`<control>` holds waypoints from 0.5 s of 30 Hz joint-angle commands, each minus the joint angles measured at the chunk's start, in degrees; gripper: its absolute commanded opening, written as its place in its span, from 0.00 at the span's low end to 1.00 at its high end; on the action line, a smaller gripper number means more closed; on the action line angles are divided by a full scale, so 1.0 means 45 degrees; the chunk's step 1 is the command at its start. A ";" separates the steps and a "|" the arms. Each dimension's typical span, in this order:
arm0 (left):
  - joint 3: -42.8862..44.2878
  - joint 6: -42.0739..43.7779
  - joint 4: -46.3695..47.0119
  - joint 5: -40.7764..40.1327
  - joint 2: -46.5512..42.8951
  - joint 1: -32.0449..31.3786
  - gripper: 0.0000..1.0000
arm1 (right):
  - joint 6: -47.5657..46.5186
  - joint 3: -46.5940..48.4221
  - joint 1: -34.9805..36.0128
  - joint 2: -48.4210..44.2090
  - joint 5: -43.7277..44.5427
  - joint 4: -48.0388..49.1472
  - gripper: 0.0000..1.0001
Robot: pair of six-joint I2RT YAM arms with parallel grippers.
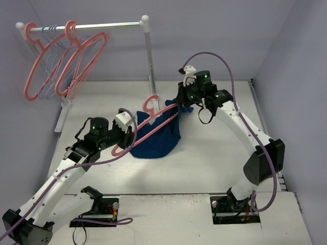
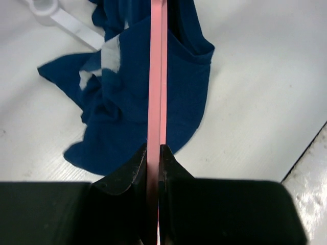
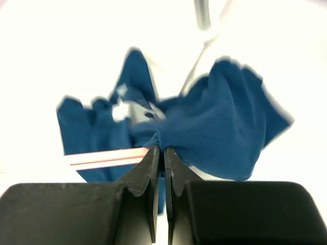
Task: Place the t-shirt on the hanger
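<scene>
The navy t-shirt (image 1: 156,138) hangs bunched over a salmon-pink hanger (image 1: 151,118) held above the table, its hook (image 1: 150,103) pointing up. My left gripper (image 1: 131,133) is shut on the hanger's lower bar (image 2: 156,76) at its left end. My right gripper (image 1: 180,103) is shut on a fold of the t-shirt (image 3: 214,127) at the hanger's right end, lifting the cloth; the hanger bar (image 3: 102,157) shows just left of my fingertips. In the left wrist view the t-shirt (image 2: 133,97) spreads under the bar, with a white print patch showing.
A white rack (image 1: 102,25) at the back left carries several pink hangers (image 1: 76,61) and thin light-blue ones (image 1: 50,56). Its upright pole (image 1: 149,56) stands just behind the held hanger. The rack's white foot (image 2: 66,20) lies on the table.
</scene>
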 commanded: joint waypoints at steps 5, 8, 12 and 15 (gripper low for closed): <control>0.0290 -0.1630 0.4847 -0.1306 -0.0510 -0.0157 0.00 | 0.0391 0.1120 0.0338 -0.1161 0.0485 0.0535 0.02; 0.0433 -0.1661 0.5003 -0.0807 -0.0371 -0.0436 0.00 | 0.0551 0.1127 0.0343 -0.1145 0.0679 0.0518 0.04; 0.1196 -0.1337 0.3972 0.0683 0.0196 -0.0618 0.00 | 0.0420 0.1251 0.0324 -0.1156 0.0775 0.0510 0.03; 0.1191 -0.1188 0.3762 0.1004 0.0321 -0.0870 0.00 | 0.0517 0.1581 0.0362 -0.1195 0.0495 0.0498 0.03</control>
